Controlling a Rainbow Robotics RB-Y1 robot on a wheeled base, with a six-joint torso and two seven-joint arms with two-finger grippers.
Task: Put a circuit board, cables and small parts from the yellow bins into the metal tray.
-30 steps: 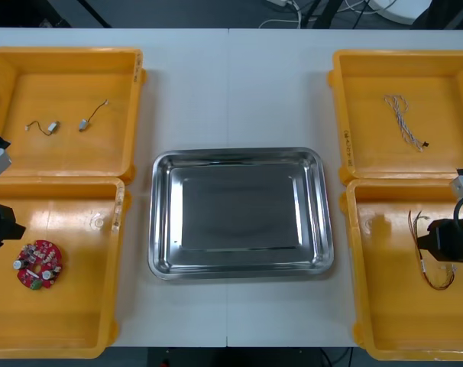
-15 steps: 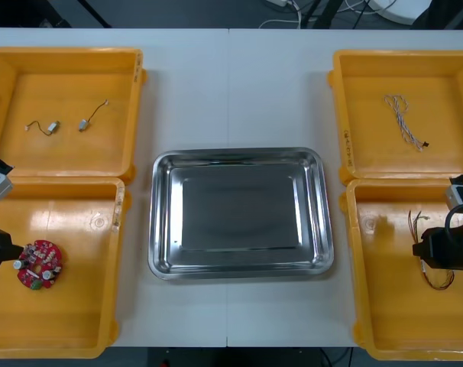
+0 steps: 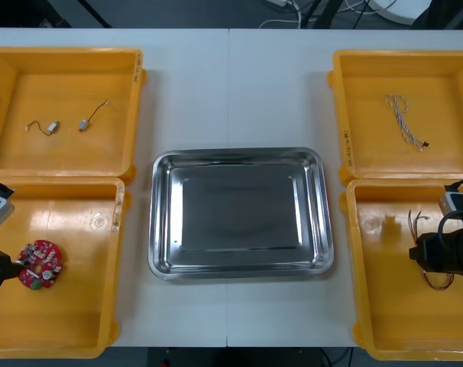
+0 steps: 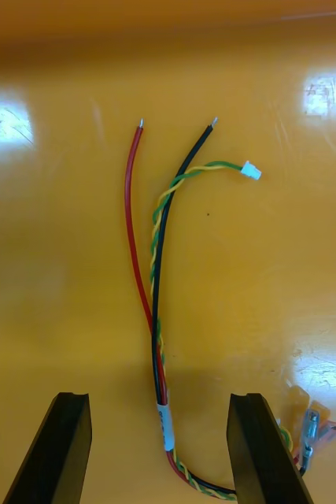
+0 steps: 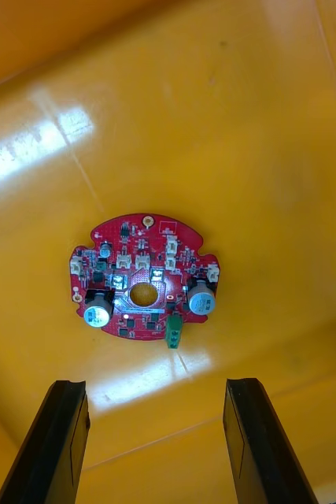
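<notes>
- Left gripper (image 5: pixel 155 386) sat at the left edge of the frame in the front view, over the lower-left yellow bin (image 3: pixel 71 317); jaws wide, holding nothing.
- Round red circuit board (image 3: pixel 39 264) lay flat on that bin's floor, left of its middle, right beside the gripper. In the left wrist view the board (image 5: pixel 144 287) was ahead of the fingers (image 5: pixel 65 441), in line with the gap between them and not touching either one.
- Right gripper (image 4: pixel 158 398) sat at the right edge of the frame in the front view, over the lower-right yellow bin (image 3: pixel 384 306); jaws wide, nothing clamped.
- Red and yellow cable (image 4: pixel 156 315) lay on that bin's floor. In the right wrist view it ran through the gap between the two fingers, closer to neither, with red, black and twisted yellow strands fanning out beyond them and a small white plug on the twisted strand's end.
- Could not tell whether the right fingertips touched the bin floor.
- In the front view the arm covered the middle of the cable; loose ends showed above and below it.
- Metal tray (image 3: pixel 239 153) stood in the centre of the surface (image 3: pixel 231 76), between the bins, bare and shiny inside.
- Upper-left yellow bin (image 3: pixel 63 53) held two small metal parts (image 3: pixel 53 128) with short leads, near each other and apart.
- Upper-right yellow bin (image 3: pixel 403 55) held a blue and white cable (image 3: pixel 403 118), loosely looped, near its middle.
</notes>
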